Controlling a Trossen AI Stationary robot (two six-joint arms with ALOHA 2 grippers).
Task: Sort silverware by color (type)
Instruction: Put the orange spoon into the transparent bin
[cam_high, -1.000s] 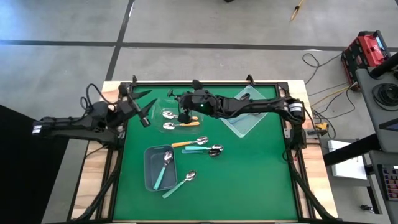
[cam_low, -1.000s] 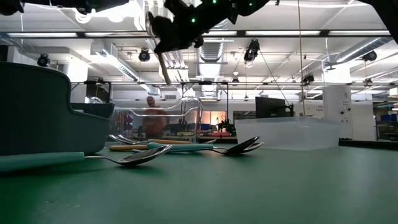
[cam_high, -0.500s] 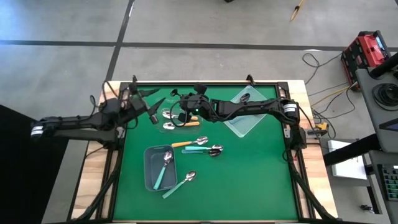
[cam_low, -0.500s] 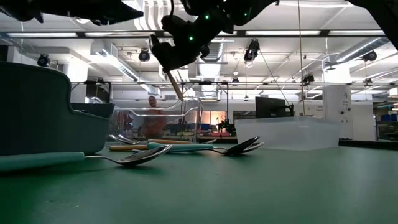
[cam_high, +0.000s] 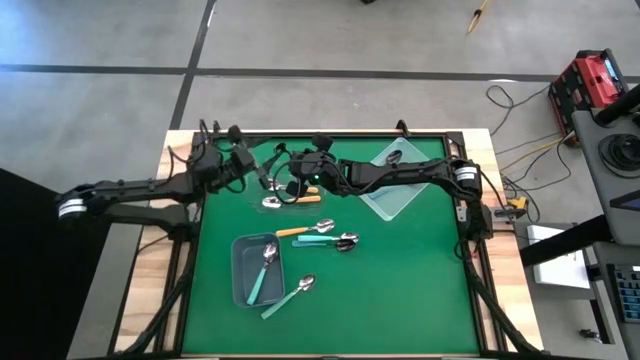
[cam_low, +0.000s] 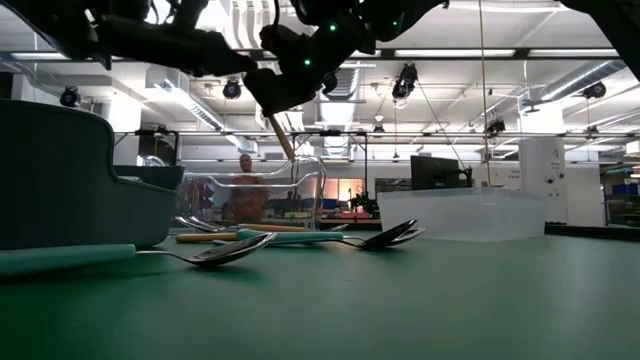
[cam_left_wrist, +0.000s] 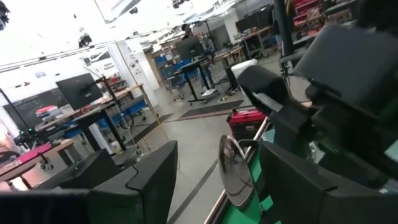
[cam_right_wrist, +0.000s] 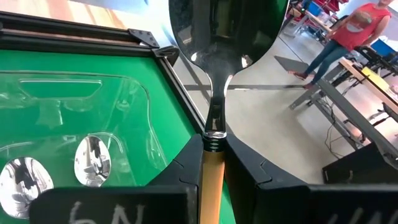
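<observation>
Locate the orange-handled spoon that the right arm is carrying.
The orange-handled spoon is clamped in the right gripper, held in the air above the clear bin at the table's far left, with the left gripper close beside it.

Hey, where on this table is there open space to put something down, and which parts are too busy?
Bare green mat fills the near right, from the loose spoons to the right rail, below the clear bin. A smaller bare strip lies near the grey bin, along the front edge. Crowded: far left, where the left gripper and right gripper, holding an orange-handled spoon, meet over the clear tray.
</observation>
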